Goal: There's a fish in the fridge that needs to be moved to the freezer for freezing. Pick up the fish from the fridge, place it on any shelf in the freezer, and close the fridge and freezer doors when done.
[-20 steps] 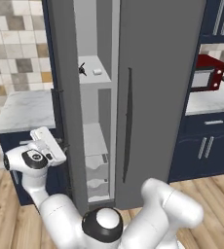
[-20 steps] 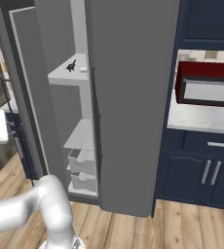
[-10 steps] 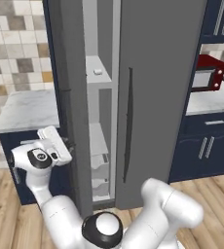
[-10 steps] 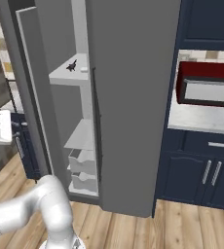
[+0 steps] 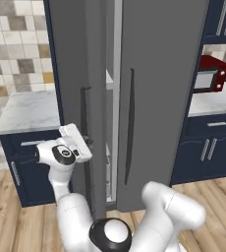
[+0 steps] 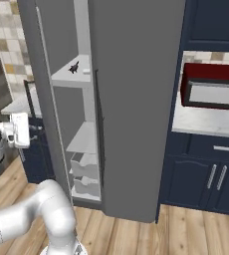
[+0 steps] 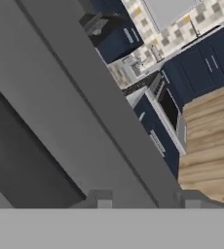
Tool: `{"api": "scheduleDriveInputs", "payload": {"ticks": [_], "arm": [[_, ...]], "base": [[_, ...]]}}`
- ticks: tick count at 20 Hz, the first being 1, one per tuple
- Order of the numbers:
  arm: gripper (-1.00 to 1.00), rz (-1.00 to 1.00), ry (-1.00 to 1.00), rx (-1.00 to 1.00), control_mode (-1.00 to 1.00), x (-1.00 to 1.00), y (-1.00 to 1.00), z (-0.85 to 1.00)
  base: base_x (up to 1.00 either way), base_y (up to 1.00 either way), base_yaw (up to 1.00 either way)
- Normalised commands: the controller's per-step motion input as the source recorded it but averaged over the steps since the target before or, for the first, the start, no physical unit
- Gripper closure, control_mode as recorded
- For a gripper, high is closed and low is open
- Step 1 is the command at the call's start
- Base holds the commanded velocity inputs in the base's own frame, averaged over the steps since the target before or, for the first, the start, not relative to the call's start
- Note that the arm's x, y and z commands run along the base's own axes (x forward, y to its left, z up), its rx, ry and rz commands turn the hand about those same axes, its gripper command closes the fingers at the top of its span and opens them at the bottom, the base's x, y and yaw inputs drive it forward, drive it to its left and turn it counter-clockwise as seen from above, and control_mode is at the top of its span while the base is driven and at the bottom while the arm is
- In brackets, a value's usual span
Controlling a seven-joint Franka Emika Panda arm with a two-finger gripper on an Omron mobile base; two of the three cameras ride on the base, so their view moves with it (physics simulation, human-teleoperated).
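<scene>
The freezer door stands about half open beside the closed fridge door. My gripper is against the freezer door's outer face, right at its dark bar handle. In the hand view the gripper is open, its tips spread over the grey door panel with nothing between them. From the right side, the freezer still shows its white shelves and drawers. A small dark fish lies on the upper freezer shelf.
A red microwave sits on the marble counter right of the unit. Another marble counter with navy cabinets stands to the left, close behind my hand. Wooden floor lies in front.
The freezer door has swung further toward shut, but is still about half open. My gripper has moved right with it, staying against the door by its handle.
</scene>
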Motion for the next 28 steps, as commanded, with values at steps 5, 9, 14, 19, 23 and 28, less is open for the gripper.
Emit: {"api": "scheduleDriveInputs", "payload": {"ticks": [5,9,14,19,23,28], "arm": [[-1.00,0.00,0.00,0.03,-1.00,0.33,-0.86,-0.06],[-1.00,0.00,0.00,0.03,-1.00,0.30,-0.82,-0.04],[-1.00,0.00,0.00,0.02,-1.00,0.39,-0.74,-0.03],[-1.00,0.00,0.08,0.00,-1.00,0.75,-0.33,0.00],[-1.00,0.00,0.15,0.00,-1.00,0.91,-0.37,0.00],[-1.00,0.00,0.11,0.00,-1.00,0.86,-0.33,0.00]], "base": [[0.00,0.00,0.00],[0.00,0.00,0.00],[0.00,0.00,0.00],[0.00,0.00,0.00],[0.00,0.00,0.00],[0.00,0.00,0.00]]}}
